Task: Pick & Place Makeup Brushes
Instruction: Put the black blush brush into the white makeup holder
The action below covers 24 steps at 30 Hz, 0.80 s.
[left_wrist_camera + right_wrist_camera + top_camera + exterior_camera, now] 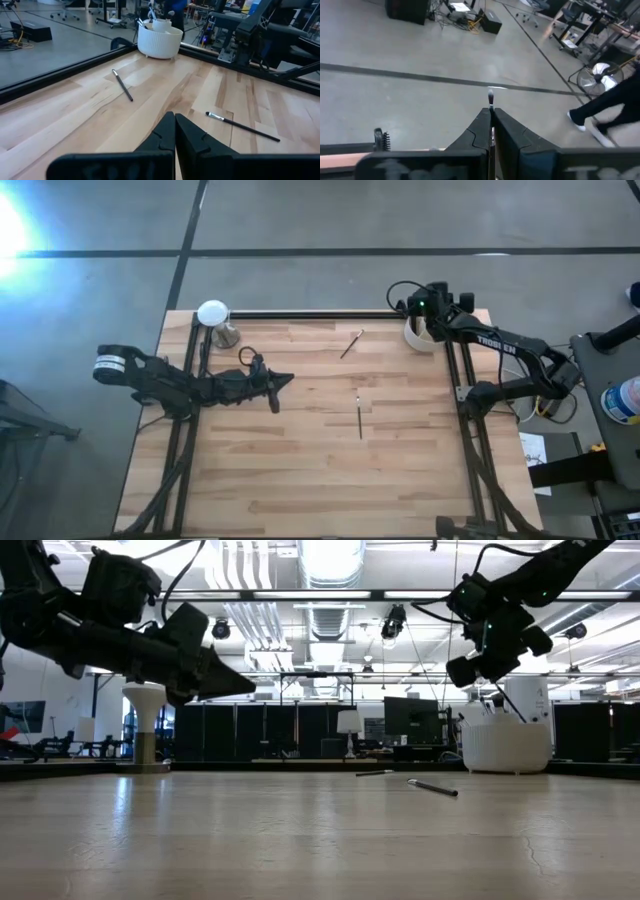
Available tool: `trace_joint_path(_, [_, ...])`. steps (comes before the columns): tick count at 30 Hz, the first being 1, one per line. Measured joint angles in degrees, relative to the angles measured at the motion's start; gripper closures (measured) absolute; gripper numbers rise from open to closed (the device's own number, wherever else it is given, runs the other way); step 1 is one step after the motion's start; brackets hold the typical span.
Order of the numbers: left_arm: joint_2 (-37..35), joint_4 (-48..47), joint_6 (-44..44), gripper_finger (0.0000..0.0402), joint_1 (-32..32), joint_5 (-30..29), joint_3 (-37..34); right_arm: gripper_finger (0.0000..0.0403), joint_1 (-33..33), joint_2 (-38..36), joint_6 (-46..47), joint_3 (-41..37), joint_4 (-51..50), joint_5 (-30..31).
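Two thin dark makeup brushes lie flat on the wooden table: one near the far edge [351,344] [122,85], one at mid-table [359,417] [243,126] [432,787]. A white ribbed cup [421,336] [505,746] [160,41] stands at the far right corner with brush ends sticking out of it. My right gripper [404,304] [478,652] [491,114] hangs above and just beyond the cup, shut on a brush. My left gripper [287,381] [245,686] [175,120] hovers shut over the table's left half, touching nothing. My right gripper pinches a thin makeup brush between its two fingers. The brush lies along the fingers, and its shaft [492,134] shows in the slit between them. Its small dark tip [491,94] sticks out past the fingertips. The brush is lifted clear of the table.
A white round-topped object on a metal stand [214,317] [144,720] occupies the far left corner. Black frame rails [300,314] run along the far edge and both sides. Bare wood spreads across the near half [330,480]. A person [607,105] walks on the floor beyond the table.
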Motion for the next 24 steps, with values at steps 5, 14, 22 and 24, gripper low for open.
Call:
trace_joint_path(5, [0.0,0.4,0.0,0.0399,0.0,0.0,-0.3,0.039,0.0,0.0,1.0,-0.1,-0.4,-0.3])
trace_joint_path(14, [0.0,0.7,0.0,0.0399,0.0,0.0,-0.3,0.039,0.1,1.9,3.4,-0.9,-2.5,-1.2])
trace_joint_path(22, [0.0,0.7,0.0,0.0399,0.0,0.0,-0.3,0.039,0.1,4.0,5.8,-2.0,-2.7,-1.2])
trace_joint_path(24, [0.0,0.7,0.0,0.0399,0.0,0.0,-0.3,0.039,0.1,3.9,5.9,-2.1,-2.8,-1.3])
